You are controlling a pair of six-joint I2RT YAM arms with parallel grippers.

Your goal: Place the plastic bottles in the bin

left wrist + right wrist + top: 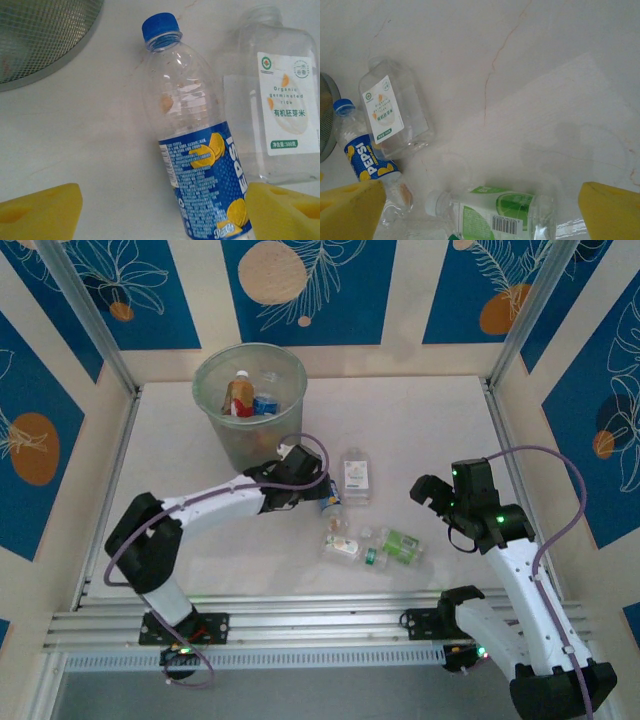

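1. The left gripper (160, 212) is open and grips nothing yet. Its yellow pads (42, 212) stand apart on either side of the blue-labelled bottle (200, 150).
2. That bottle lies flat on the table (420, 430), with its blue cap toward 12 o'clock in the left wrist view. The bin (45, 45) is near, at 10 o'clock.
3. For a good grip, I would centre the pads on the labelled body rather than the tapering neck and squeeze gently, since thin plastic likely buckles. The 4 o'clock pad should stay clear of the square white-labelled bottle (280, 100) just beside it.
4. The right gripper (480, 210) is spread wide and empty above the green-labelled bottle (500, 212).
5. The blue-labelled bottle's base is cut off at 6 o'clock, and I cannot tell whether a pad touches it. In the top view the loose bottles blur together, and the bin's wall hides most of its contents.
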